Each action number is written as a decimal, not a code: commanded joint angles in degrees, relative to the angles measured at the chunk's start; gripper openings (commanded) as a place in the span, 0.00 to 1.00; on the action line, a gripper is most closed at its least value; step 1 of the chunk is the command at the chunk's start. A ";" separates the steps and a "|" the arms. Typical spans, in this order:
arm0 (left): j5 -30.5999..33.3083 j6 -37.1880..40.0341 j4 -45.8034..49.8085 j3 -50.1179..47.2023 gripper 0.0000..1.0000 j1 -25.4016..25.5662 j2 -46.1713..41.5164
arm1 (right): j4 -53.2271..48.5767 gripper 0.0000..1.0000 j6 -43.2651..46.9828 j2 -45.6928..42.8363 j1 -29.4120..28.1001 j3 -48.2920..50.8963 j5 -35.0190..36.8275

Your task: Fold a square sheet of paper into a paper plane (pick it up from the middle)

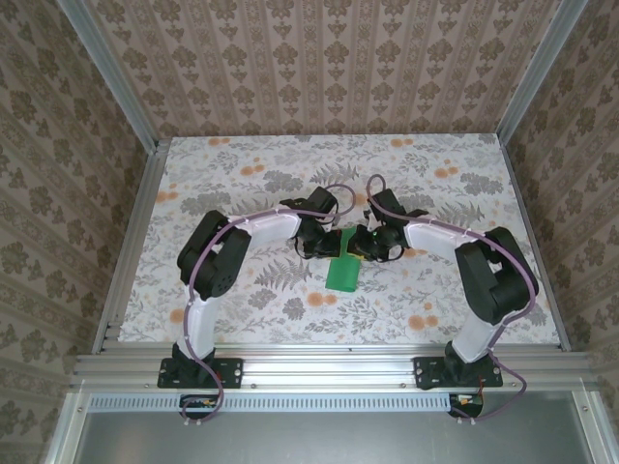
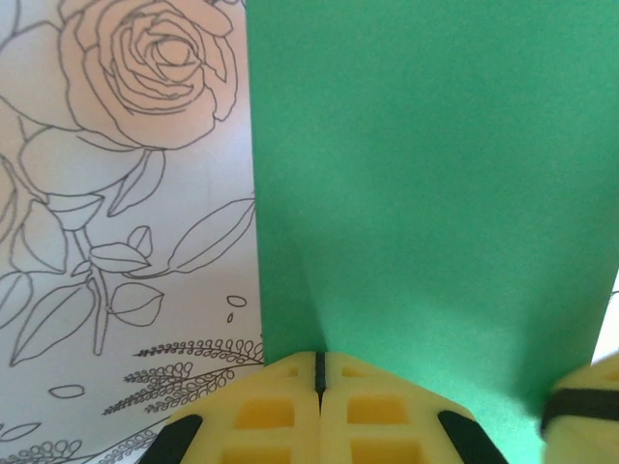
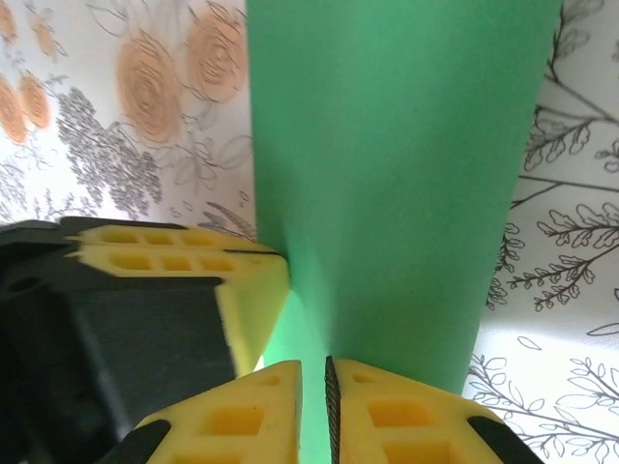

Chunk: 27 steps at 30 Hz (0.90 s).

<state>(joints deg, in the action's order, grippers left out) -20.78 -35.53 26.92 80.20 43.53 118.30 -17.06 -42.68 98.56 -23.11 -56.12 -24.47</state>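
Note:
The green sheet of paper (image 1: 343, 272) sits mid-table, folded narrower at its far end, and both grippers meet there. My left gripper (image 1: 325, 242) is shut on the paper's edge; in the left wrist view its yellow fingers (image 2: 280, 411) press together at the gripper tip (image 2: 319, 372), with the green paper (image 2: 426, 184) spreading away from them. My right gripper (image 1: 362, 246) is partly open around the same end from the other side. In the right wrist view its jaws (image 3: 316, 387) stand almost together with green paper (image 3: 397, 164) running down into the thin slit. The left gripper's fingers (image 3: 174, 251) touch the paper beside it.
The flower-printed tabletop (image 1: 242, 174) is fenced by aluminium rails (image 1: 319, 358) and patterned walls. Both forearms arch inward over the middle of the table. The right gripper's yellow finger (image 2: 590, 406) shows at the lower right of the left wrist view.

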 commanded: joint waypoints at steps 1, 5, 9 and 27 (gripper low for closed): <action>1.95 1.52 4.21 0.26 0.00 0.51 2.29 | 4.03 0.16 -1.18 0.66 0.91 1.95 -3.12; 1.88 1.50 4.27 0.39 0.00 0.51 2.38 | 5.21 0.18 -0.81 0.89 1.64 3.52 -3.79; 1.79 1.51 4.35 0.48 0.00 0.49 2.55 | 6.40 0.18 -0.16 2.01 2.43 5.08 -4.69; 1.18 1.98 4.81 0.65 0.00 0.68 2.80 | 4.70 0.25 2.71 -0.81 3.07 7.60 -4.81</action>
<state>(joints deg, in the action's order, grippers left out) -20.80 -34.89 27.68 80.77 43.53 118.56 -9.26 -40.51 100.68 -20.23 -49.84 -28.95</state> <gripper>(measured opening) 0.055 0.243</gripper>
